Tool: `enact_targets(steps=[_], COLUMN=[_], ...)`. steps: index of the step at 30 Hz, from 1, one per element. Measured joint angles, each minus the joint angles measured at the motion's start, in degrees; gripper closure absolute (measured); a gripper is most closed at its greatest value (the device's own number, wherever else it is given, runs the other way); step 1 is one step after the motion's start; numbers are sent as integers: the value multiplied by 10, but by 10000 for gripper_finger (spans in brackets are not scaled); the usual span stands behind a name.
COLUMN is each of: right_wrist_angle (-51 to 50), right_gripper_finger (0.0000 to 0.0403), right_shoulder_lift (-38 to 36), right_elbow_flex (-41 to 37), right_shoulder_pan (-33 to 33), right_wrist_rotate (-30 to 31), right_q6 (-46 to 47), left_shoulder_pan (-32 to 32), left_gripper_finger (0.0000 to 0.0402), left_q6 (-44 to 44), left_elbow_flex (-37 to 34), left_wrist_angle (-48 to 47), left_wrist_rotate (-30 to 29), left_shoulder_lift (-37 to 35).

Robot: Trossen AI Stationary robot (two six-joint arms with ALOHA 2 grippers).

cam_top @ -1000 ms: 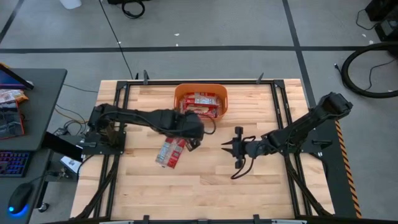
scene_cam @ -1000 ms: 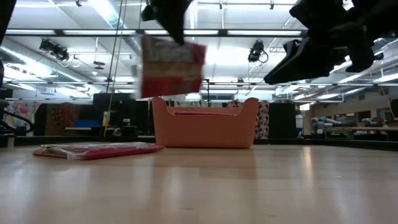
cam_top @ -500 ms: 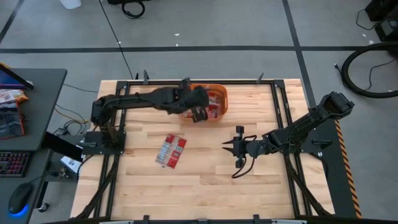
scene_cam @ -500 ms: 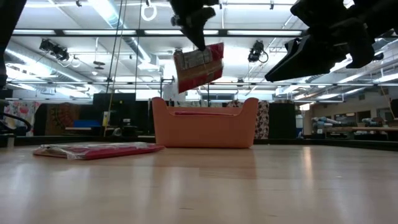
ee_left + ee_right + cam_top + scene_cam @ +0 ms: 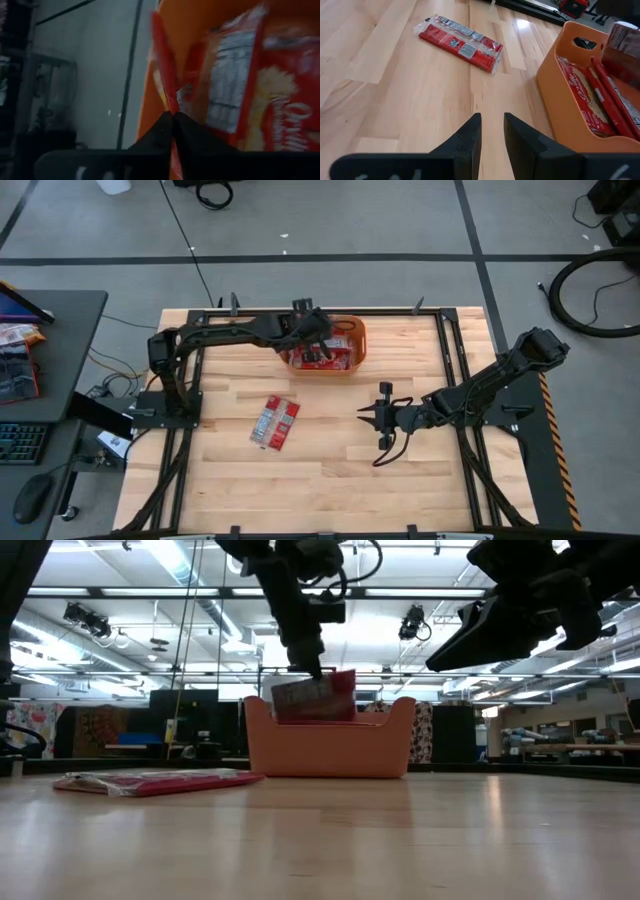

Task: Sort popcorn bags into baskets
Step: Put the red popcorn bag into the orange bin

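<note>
Orange plastic, the basket (image 5: pixel 356 332) sits at the far middle of the wooden bench (image 5: pixel 330 480). It already holds several bags (image 5: pixel 335 356) standing on edge inside; in the right wrist view they (image 5: pixel 592 105) lean against its near wall, red with pale label panels.

The left gripper (image 5: pixel 310 338) reaches out over the basket's left part. Its jaws are closed on the top edge of a held bag (image 5: pixel 314 697), which hangs from them on edge. In the low view that bag's lower part is behind the basket (image 5: pixel 330 748) wall, so it is partly down inside the tub. The left wrist view shows the two dark fingers (image 5: pixel 157 132) pinched together on the thin red edge of the held bag (image 5: pixel 165 80), with the orange wall (image 5: pixel 200 20) and the printed faces of the other bags (image 5: pixel 280 100) close behind it.

One loose bag (image 5: pixel 275 422) lies flat on the bench, well apart from the basket, toward the left and nearer the front. The low view shows it (image 5: pixel 155 782) flat on the wood at the left; in the right wrist view it (image 5: pixel 460 43) lies face up with a clear seam along one end.

The right gripper (image 5: pixel 370 417) hangs above the bench at centre right, clear of both the basket and the loose bag. Its jaws stand slightly apart with nothing between them, and its fingers (image 5: pixel 465 140) point toward the loose bag.
</note>
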Motion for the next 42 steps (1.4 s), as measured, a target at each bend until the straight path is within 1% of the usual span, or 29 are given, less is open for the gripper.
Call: enact_targets(steps=[2,6,8,9,10,13,14,16,19,22,24,26,28,29,32,35,39,42], right_wrist_angle=[1,4,3,3,3,3,3,3,4,9,27,33,47,47,62,64,64,66], right_gripper_finger=[315,315,315,315,315,315,315,315,315,315,315,315,315,315,315,315,315,315], right_shoulder_lift=[0,0,0,0,0,0,0,0,0,0,1,2,7,8,16,21,21,21], right_elbow_flex=[0,0,0,0,0,0,0,0,0,0,0,0,0,0,0,0,0,0], right_shoulder_pan=[0,0,0,0,0,0,0,0,0,0,0,0,0,0,-1,-3,-3,-3], right_wrist_rotate=[0,0,0,0,0,0,0,0,0,-8,-20,-32,-40,-41,-50,-53,-56,-60], right_q6=[0,0,0,0,0,0,0,-2,-2,-2,-4,-10,-13,-14,-19,-18,-15,-18], left_shoulder_pan=[-1,-17,-32,-41,-51,-85,-98,-127,-176,-227,-261,-290,-313,-322,-342,-354,-352,-347], left_gripper_finger=[353,295,269,259,252,245,245,248,255,257,257,257,257,257,246,220,180,164], left_q6=[-3,-18,-47,-75,-105,-214,-257,-344,-455,-561,-616,-668,-723,-744,-776,-801,-821,-835], left_elbow_flex=[-2,16,35,46,59,74,73,62,39,14,6,7,7,6,6,6,6,7], left_wrist_angle=[6,2,-7,-19,-36,-69,-82,-107,-156,-176,-216,-236,-265,-264,-261,-270,-284,-291], left_wrist_rotate=[-18,-30,-35,-27,-4,109,133,150,141,107,78,49,35,35,39,49,78,99], left_shoulder_lift=[0,0,0,0,0,-2,-2,0,7,14,20,31,45,52,81,111,140,150])
